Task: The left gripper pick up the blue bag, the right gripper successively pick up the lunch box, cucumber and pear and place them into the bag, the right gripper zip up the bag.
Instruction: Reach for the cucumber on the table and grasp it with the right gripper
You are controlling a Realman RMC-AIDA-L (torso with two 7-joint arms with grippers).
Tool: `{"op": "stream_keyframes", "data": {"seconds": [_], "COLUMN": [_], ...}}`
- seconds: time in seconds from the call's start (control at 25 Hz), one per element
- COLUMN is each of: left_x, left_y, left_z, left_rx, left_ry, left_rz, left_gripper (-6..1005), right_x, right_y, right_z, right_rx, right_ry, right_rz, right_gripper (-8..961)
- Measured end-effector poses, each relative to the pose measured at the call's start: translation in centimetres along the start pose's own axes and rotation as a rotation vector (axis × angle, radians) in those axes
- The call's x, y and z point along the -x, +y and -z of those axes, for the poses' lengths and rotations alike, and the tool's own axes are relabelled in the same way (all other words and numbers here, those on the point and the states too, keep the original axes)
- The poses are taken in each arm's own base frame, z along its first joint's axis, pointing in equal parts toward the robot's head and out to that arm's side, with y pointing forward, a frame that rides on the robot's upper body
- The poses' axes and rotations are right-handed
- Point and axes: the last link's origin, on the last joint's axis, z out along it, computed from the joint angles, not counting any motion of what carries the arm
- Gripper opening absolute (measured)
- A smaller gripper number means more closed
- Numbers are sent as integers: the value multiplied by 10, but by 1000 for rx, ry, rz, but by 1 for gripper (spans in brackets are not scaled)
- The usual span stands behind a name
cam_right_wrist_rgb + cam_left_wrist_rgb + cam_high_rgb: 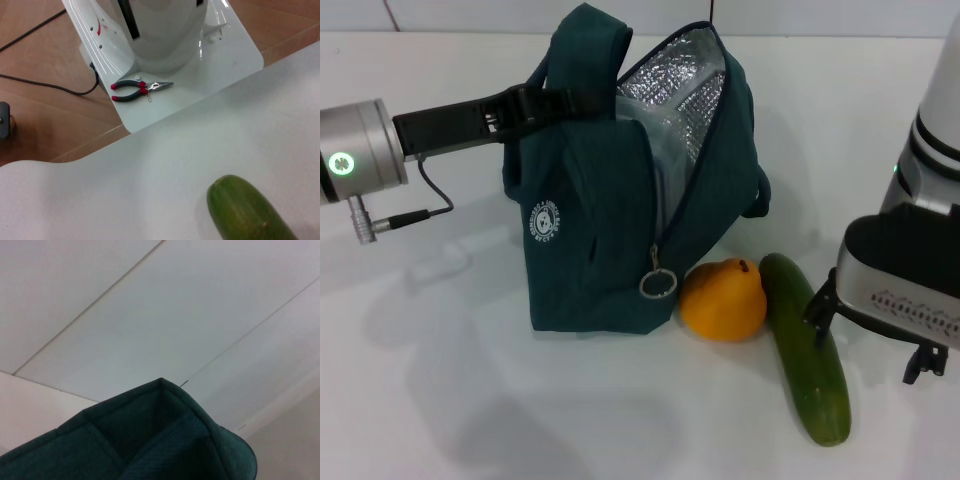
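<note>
The blue bag [590,240] stands on the white table with its mouth open, showing the foil lining [675,85]. My left gripper [542,103] reaches in from the left and is shut on the bag's handle; the same teal fabric [165,440] shows along the bottom of the left wrist view. A pale clear surface [670,175] inside the mouth looks like the lunch box. The pear [723,300] lies by the bag's zip ring [658,285]. The cucumber [807,350] [250,212] lies just right of the pear. My right gripper [870,335] hangs open beside the cucumber's right side, holding nothing.
The table's near edge [150,132] runs close behind the cucumber's end. Below it are the robot's white base [165,30] and red-handled pliers [140,90]. A cable [425,205] hangs from the left wrist.
</note>
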Motion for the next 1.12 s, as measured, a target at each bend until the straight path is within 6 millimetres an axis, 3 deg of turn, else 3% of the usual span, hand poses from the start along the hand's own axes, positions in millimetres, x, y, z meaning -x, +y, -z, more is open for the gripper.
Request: {"op": "stream_keyframes", "data": {"seconds": [0.32,1.12], "left_x": [-4,-3], "left_y": [1,2], "left_z": [-4,-7], "left_rx": [3,5], "left_ry": [0,-11], "left_rz": [-10,-15], "left_gripper": [48,49], "right_x": [0,4], "right_y": [-9,-17], "right_z": [4,-19], "right_rx": [-30,-19], "right_ry": [-5,16], "right_rz": [22,80], "right_gripper": [869,868]}}
